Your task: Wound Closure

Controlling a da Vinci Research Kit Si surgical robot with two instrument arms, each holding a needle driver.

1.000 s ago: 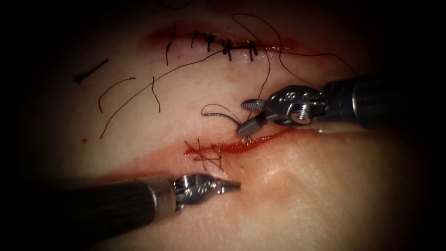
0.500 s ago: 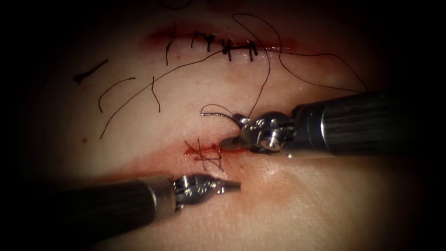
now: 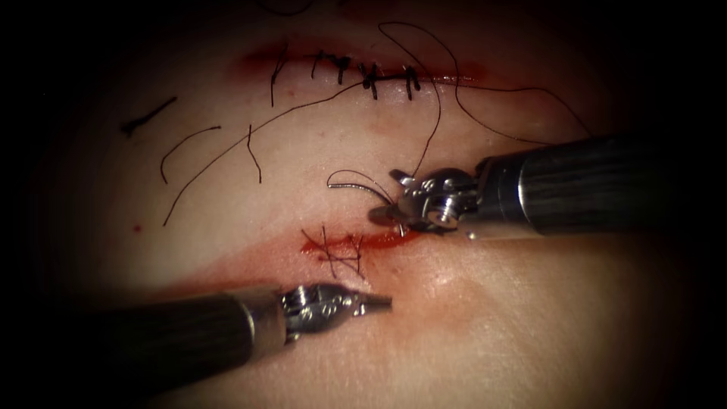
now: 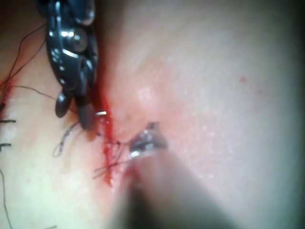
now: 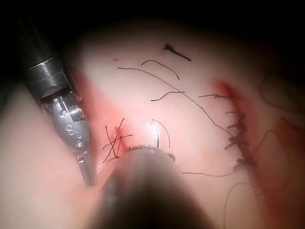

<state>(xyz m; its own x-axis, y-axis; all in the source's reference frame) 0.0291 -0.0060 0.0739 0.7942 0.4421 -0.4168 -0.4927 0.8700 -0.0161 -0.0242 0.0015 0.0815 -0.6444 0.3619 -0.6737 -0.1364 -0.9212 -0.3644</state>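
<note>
- The right end effector (image 3: pixel 388 214) sits at the right end of the stitched part of the lower cut (image 3: pixel 356 244), its jaws open around the needle (image 3: pixel 356 186) near the needle's lower end, just above the wound edge.
- From there the needle arcs up and to the left over the tissue (image 3: pixel 469 318); its far end lies on pale skin above the cut. Whether the lower end is in the tissue, I cannot tell.
- A moment ago these jaws were spread wide above the cut; they have since come down around the needle but are still open.
- Thread (image 3: pixel 435 113) runs upward from the right end effector toward the stitched upper cut (image 3: pixel 371 76).
- The left end effector (image 3: pixel 375 302) lies below the cut, its jaws closed and holding nothing, pointing right. It has not moved.
- The relation that matters: the needle lies up and to the right of the left end effector, across the cut. Its long axis runs roughly left to right, and the right arm is much nearer.
- Existing stitches (image 3: pixel 333 254) cross the cut just to the left of the right end effector, with red fluid (image 3: pixel 379 239) along the wound line.
- Loose cut ends of thread (image 3: pixel 185 148) lie well apart at upper left.
</note>
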